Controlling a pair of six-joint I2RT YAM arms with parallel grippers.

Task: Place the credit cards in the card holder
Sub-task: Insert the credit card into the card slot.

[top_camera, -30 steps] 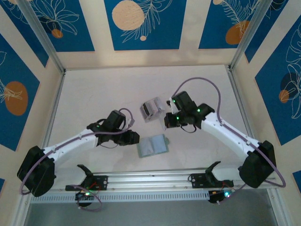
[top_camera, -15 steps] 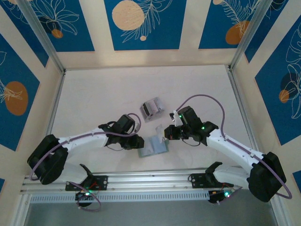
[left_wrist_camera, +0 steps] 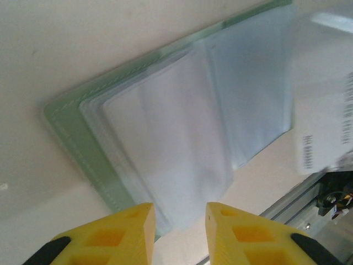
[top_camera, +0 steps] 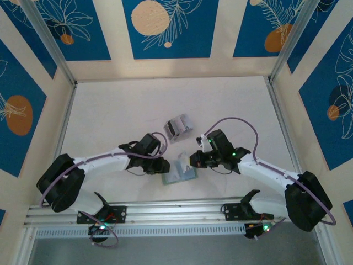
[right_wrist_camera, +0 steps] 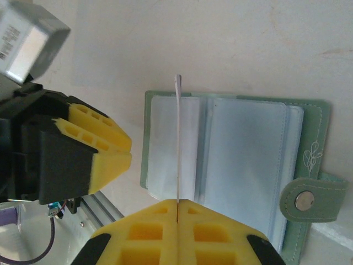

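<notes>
The sage-green card holder [top_camera: 182,176] lies open near the table's front, its clear sleeves facing up [right_wrist_camera: 242,160] and its snap tab [right_wrist_camera: 309,200] off to one side. My right gripper [right_wrist_camera: 177,201] is shut on a thin white credit card [right_wrist_camera: 178,138], held edge-on just above the holder's sleeves; from above the card [top_camera: 181,163] stands over the holder. My left gripper [left_wrist_camera: 179,212] is open at the holder's [left_wrist_camera: 165,127] left edge with nothing between its fingers. The held card [left_wrist_camera: 325,110] looks blurred at the right of the left wrist view.
A pale grey-white stack [top_camera: 178,128] sits a little behind the holder. The aluminium rail [top_camera: 176,210] runs along the near edge just in front of the holder.
My right gripper has carried a white card from the stack down to the open holder. My left gripper has come down at the holder's left edge.
</notes>
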